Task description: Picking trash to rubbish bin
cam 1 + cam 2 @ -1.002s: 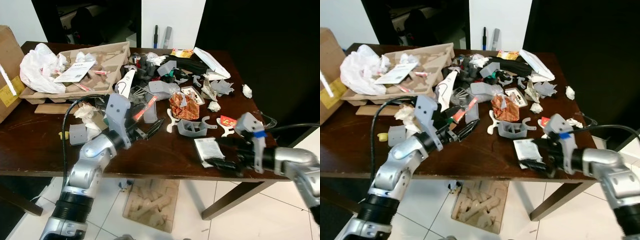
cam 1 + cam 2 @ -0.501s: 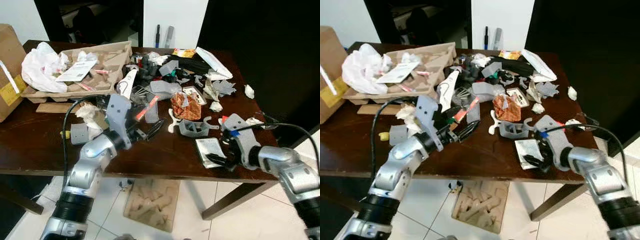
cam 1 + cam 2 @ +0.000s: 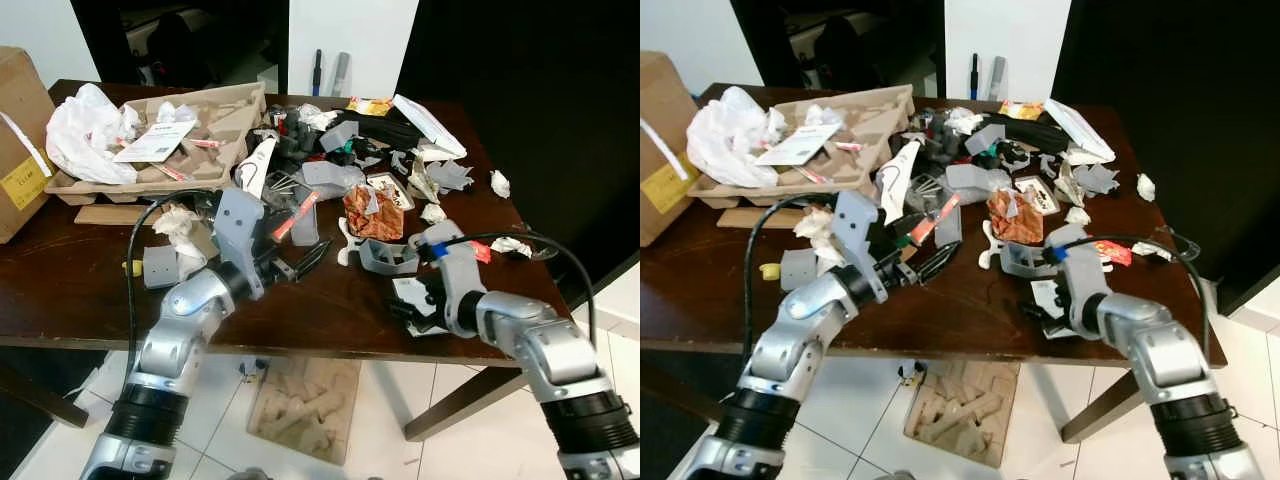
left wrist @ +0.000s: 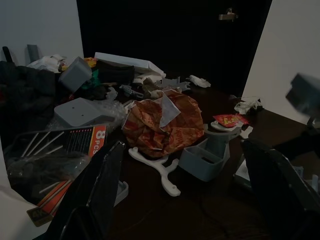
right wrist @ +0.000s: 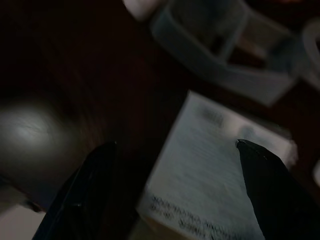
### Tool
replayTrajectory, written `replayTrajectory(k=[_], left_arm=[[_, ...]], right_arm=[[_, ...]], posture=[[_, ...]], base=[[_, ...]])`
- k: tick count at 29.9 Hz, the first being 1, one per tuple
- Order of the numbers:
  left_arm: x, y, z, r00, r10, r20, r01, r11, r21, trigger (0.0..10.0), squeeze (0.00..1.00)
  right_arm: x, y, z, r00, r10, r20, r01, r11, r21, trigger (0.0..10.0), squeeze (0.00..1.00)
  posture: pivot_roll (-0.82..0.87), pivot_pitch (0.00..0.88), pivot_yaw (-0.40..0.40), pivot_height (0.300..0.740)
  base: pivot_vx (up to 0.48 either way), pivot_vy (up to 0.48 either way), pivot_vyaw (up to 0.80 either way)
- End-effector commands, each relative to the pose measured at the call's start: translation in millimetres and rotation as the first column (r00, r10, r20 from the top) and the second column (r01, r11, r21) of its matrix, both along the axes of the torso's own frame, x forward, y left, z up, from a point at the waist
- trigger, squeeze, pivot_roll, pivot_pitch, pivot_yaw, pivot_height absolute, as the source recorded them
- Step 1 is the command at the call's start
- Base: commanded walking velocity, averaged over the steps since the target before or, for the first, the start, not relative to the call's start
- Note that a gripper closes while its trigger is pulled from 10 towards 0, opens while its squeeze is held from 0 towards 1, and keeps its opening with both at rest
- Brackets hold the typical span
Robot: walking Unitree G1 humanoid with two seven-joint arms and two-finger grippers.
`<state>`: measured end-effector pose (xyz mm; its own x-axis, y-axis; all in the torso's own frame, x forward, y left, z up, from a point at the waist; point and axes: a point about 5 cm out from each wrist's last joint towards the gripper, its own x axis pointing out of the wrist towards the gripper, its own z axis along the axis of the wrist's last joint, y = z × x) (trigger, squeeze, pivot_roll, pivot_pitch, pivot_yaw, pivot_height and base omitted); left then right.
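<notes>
Left eye view: my right gripper [image 3: 408,312] is low over the near right edge of the surface [image 3: 60,290], fingers spread either side of a flat white packet [image 3: 417,297] that lies just this side of the grey plastic bracket [image 3: 385,256]. Nothing held yet. My left gripper [image 3: 300,262] hovers open and empty over the surface left of centre, near the red-labelled blister pack [image 3: 291,217].

Right eye view: same layout; no rubbish bin visible.

Left wrist view: the open fingers frame the crumpled orange wrapper [image 4: 161,122] and the white forked plastic piece [image 4: 161,169].

Right wrist view: blurred; the packet lies between the wide-open black fingers [image 5: 90,187].

Risks, as I judge them: the packet is thin and flat, so the fingers may skate over it, or push it off the near edge. The cable [image 3: 545,250] trailing by the right arm could snag litter.
</notes>
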<state>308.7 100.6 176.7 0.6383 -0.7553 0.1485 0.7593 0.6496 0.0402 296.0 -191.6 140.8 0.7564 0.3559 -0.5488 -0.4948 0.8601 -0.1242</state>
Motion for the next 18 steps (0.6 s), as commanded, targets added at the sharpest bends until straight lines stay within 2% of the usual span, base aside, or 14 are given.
replayTrajectory(k=[1, 5, 11, 15, 18], left_arm=[[-0.7, -4.5, -3.6, 1.000, -0.017, -0.014, 0.017, 1.000, 0.005, 10.0, 0.00], [-0.3, -4.0, -3.5, 1.000, -0.017, -0.014, 0.017, 1.000, 0.004, 10.0, 0.00], [-0.7, -5.6, -3.8, 1.000, -0.022, -0.015, 0.022, 1.000, 0.004, 10.0, 0.00], [-0.5, -6.6, -3.5, 1.000, -0.025, -0.015, 0.025, 1.000, 0.001, 10.0, 0.00], [-0.4, -6.8, -3.4, 1.000, -0.025, -0.015, 0.025, 1.000, 0.000, 10.0, 0.00]], right_arm=[[-6.0, -3.2, -8.8, 0.998, -0.028, -0.048, 0.026, 0.999, -0.044, 10.0, 0.00], [-6.5, -3.4, -9.2, 0.997, -0.064, -0.039, 0.062, 0.997, -0.037, 10.0, 0.00], [0.9, -0.9, 4.3, 0.993, -0.114, 0.031, 0.113, 0.993, 0.034, 10.0, 0.00], [1.9, -9.7, -0.7, 0.980, -0.198, 0.009, 0.198, 0.980, 0.011, 10.0, 0.00], [0.4, -10.2, -4.1, 0.978, -0.208, -0.003, 0.208, 0.978, 0.006, 10.0, 0.00]], posture=[[0.00, 0.129, -0.003, 0.740], [-0.01, 0.131, -0.004, 0.740], [-0.01, 0.132, -0.002, 0.740], [-0.01, 0.130, -0.004, 0.740], [-0.01, 0.131, -0.007, 0.740]], base=[[0.000, 0.000, 0.00], [0.000, 0.000, 0.00], [0.000, 0.000, 0.00], [0.000, 0.000, 0.00], [0.000, 0.000, 0.00]])
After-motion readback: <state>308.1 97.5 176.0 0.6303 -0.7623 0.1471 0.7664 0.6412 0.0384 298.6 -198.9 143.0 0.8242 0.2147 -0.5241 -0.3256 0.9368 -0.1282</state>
